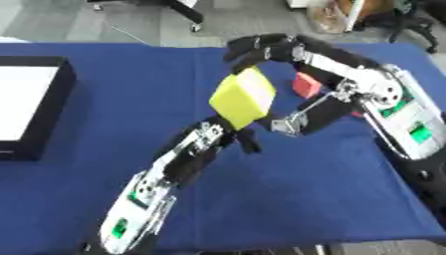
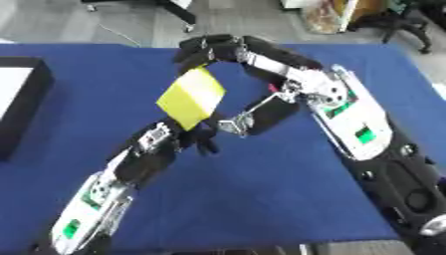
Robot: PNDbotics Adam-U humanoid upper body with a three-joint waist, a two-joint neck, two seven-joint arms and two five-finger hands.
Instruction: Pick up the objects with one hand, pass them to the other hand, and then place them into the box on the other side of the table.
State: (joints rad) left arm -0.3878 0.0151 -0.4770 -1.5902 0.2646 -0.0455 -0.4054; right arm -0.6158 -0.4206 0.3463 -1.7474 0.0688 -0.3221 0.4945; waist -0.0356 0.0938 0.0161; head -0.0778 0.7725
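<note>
A yellow block (image 1: pixel 242 97) with a pale top face hangs tilted above the middle of the blue table (image 1: pixel 296 194). My right hand (image 1: pixel 261 49) comes in from the upper right, fingers curled over the block's upper end. From below, my left hand (image 1: pixel 224 137) closes on the block's lower corner. A small red block (image 1: pixel 306 84) lies on the table behind the yellow one, partly hidden by my right arm. The black box (image 1: pixel 62 94) with a white inside stands at the left edge of the table.
Beyond the table's far edge the grey floor holds chair legs (image 1: pixel 187 17) and other clutter at the upper right. The table's front edge runs along the bottom of both views, and my right forearm (image 1: pixel 409 124) crosses its right side.
</note>
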